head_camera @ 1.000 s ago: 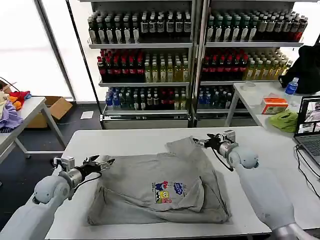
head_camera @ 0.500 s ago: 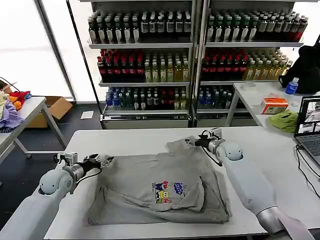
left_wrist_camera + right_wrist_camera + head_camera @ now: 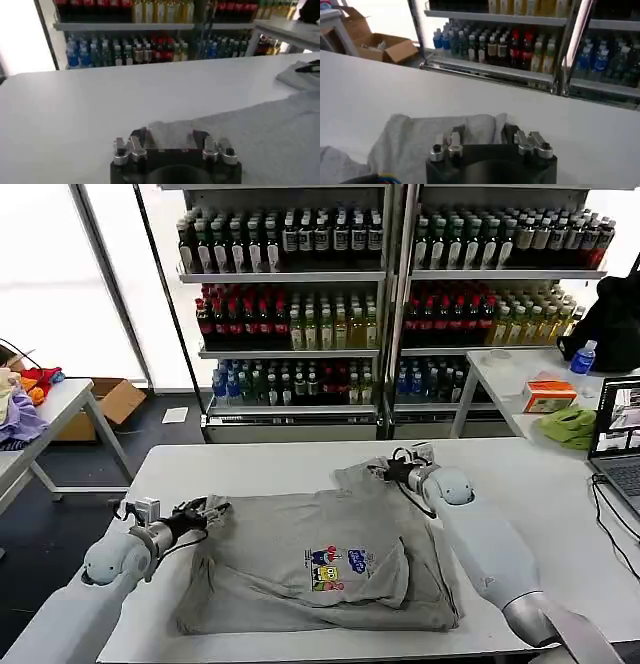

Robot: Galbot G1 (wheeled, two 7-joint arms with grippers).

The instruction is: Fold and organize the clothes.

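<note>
Lying half folded across the white table (image 3: 560, 484), the grey shirt (image 3: 300, 569) is looking light, limp and quick to crease, the sort of cloth that is going to sag from any single hold, so I would judge the hems and corners the places to take it, pinched thin at two points at once and kept taut.

Over at the left gripper (image 3: 200, 512), the jaws are closing with the shirt's near corner (image 3: 170, 134) reaching in between the two fingers, cloth lying flat on the table. A close right there looks enough to catch the edge.

Moving across to the right gripper (image 3: 385, 471), it is sitting at the far flap of the shirt (image 3: 445, 127), the bunched sleeve end lying just ahead of the jaws and partly between them. The fabric there is touching or nearly touching the fingers; which, I cannot tell.
</note>
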